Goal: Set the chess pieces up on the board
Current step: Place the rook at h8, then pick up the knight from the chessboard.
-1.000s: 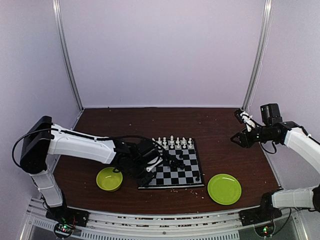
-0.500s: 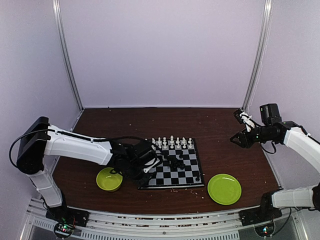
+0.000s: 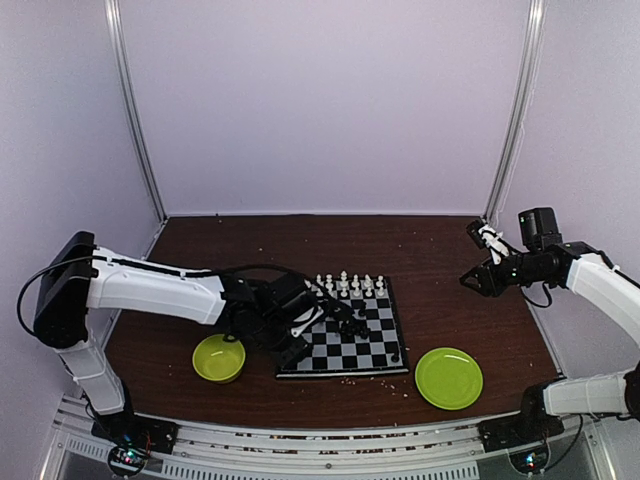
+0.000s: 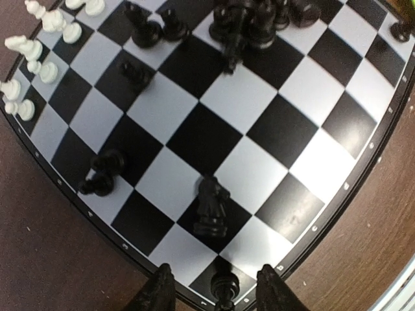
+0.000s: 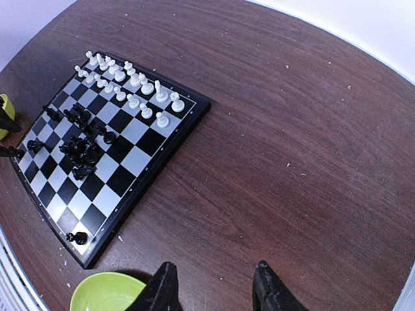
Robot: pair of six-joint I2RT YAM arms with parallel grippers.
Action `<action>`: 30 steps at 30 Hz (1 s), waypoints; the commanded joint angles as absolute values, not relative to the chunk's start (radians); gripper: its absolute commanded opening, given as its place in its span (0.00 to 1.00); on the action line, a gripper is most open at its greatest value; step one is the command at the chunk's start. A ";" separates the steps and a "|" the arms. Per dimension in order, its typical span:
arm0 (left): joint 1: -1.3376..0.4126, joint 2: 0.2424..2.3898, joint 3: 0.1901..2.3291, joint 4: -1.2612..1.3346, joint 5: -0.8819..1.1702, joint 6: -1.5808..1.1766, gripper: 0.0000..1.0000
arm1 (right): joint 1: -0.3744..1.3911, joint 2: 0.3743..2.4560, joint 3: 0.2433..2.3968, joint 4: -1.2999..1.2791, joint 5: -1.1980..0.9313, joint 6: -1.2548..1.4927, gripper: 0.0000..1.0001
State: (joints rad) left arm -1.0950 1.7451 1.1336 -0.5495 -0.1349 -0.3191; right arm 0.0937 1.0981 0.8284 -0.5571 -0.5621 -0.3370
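1. Left arm (image 3: 150,290): it reaches from the near left to the near-left corner of the board (image 3: 368,352). The left gripper (image 4: 216,277) hangs over that corner with its fingers apart. A small black piece (image 4: 224,297) stands upright on the corner square between them and, as far as the wrist view shows, touches neither finger. Judgement: the piece looks set on its home row, and the spread fingers leave room to lift away without toppling it.

2. Green bowl (image 3: 218,358): it rests on the table just left of the board, beside the left wrist. It is probably the supply point for loose pieces. It looks empty.

3. Chess pieces: the white pieces (image 3: 345,283) stand in two rows along the far edge. Most black pieces (image 3: 347,320) are bunched mid-board, some leaning or lying. A black knight (image 4: 211,206) stands close to the near edge. A fallen black piece (image 4: 100,180) lies by the left rim. Judgement: the white side appears arranged, while the black side is largely outstanding.

4. Green plate (image 3: 448,377): it lies near and to the right of the board, apart from it.

5. Right gripper (image 5: 211,285): it is held high at the far right, well apart from the board, with its fingers spread and nothing between them. It is likely parked clear of the left arm's workspace.

6. Markings: light marks run along the board rim but are too small to read, and no brand is legible
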 commanded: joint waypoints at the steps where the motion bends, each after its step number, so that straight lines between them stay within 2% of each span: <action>1: -1.058 1.775 1.200 -0.530 -0.083 -0.267 0.44 | 0.095 1.094 0.858 -0.565 -0.575 -0.345 0.39; 3: -1.034 1.804 1.217 -0.537 -0.004 -0.251 0.44 | 0.095 1.091 0.857 -0.565 -0.575 -0.346 0.39; 11: -1.018 1.881 1.264 -0.567 0.046 -0.211 0.44 | 0.095 1.095 0.857 -0.564 -0.572 -0.348 0.39; 21: -1.012 1.927 1.300 -0.599 0.033 -0.198 0.26 | 0.095 1.105 0.860 -0.569 -0.572 -0.353 0.39; 27: -1.012 1.931 1.304 -0.622 0.027 -0.195 0.30 | 0.095 1.108 0.860 -0.571 -0.574 -0.353 0.39; 30: -1.012 1.931 1.300 -0.630 0.027 -0.195 0.26 | 0.095 1.111 0.861 -0.571 -0.574 -0.353 0.39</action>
